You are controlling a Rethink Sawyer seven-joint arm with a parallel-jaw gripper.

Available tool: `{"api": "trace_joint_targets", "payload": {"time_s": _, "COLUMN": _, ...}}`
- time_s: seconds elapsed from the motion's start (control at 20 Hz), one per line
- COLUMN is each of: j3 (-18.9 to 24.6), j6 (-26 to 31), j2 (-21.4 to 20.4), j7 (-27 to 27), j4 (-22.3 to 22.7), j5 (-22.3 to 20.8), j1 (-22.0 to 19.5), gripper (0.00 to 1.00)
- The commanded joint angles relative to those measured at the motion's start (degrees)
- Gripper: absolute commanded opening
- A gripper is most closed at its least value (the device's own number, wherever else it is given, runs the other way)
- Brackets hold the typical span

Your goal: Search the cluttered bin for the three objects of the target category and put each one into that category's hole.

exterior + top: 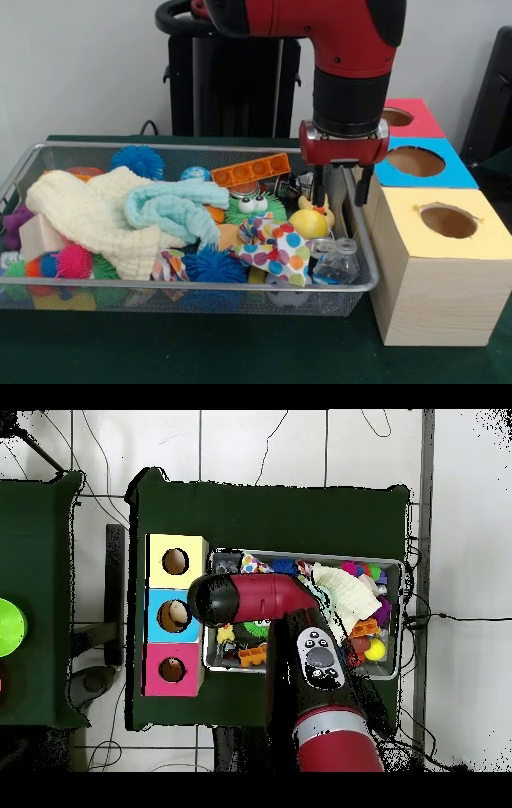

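Jaws [342, 190] parted, hanging empty just inside the right end of the wire-mesh bin [192, 289], fingers either side of bare air above the yellow duck [311, 221]. Duck half-buried at the bin's right end beside a polka-dot cloth [277, 249] and a clear bottle [338, 264], with a cream cloth [96, 220], a pale blue cloth [174, 210] and blue spiky balls [213, 266] filling the rest. Three wooden boxes just beside the bin on the green table [200, 352], topped yellow [448, 222], blue [415, 162] and pink [398, 118], one round hole each.
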Motion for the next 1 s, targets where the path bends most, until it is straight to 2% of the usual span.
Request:
{"api": "trace_joint_targets", "payload": {"time_s": 0.05, "j3": -2.7, "j6": -3.5, "j2": 1.7, "j7": 6.4, "j4": 3.3, "j5": -3.4, "j1": 0.6, "gripper": 1.0}}
{"api": "trace_joint_targets", "payload": {"time_s": 0.6, "j3": -3.8, "j6": -5.3, "j2": 1.8, "j7": 6.2, "j4": 4.4, "j5": -3.2, "j1": 1.0, "gripper": 1.0}}
{"api": "trace_joint_targets", "payload": {"time_s": 1.0, "j3": -4.0, "j6": -6.7, "j2": 1.5, "j7": 5.8, "j4": 7.1, "j5": -2.7, "j1": 0.9, "gripper": 1.0}}
